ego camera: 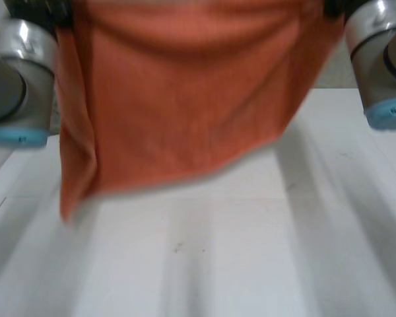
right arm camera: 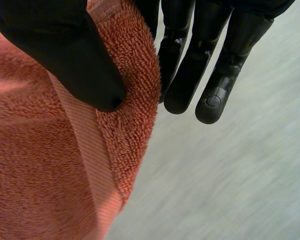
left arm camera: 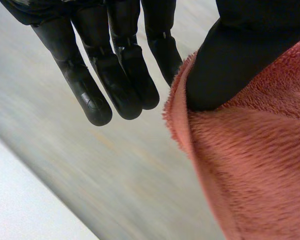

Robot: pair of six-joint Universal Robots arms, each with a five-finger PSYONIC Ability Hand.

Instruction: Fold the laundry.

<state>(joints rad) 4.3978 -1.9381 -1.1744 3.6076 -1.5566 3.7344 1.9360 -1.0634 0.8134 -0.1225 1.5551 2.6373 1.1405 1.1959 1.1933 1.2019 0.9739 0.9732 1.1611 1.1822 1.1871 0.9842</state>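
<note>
Head view: an orange terry-cloth towel is held aloft by its upper edge, spread between the two arms and hung clear above the white worktop. One lower corner droops further on the left arm's side.

Left wrist view: the left hand is closed on the towel's edge, with cloth pinched under the thumb against the nearest finger. The other fingers are straight and free.

Right wrist view: the right hand is clamped likewise, the banded edge nipped between the thumb and the neighbouring finger.

Risk: little cloth is caught in either pinch. A slip is judged likely if the towel is swung or tugged sideways. With one side lost, the fold would be skewed.
</note>
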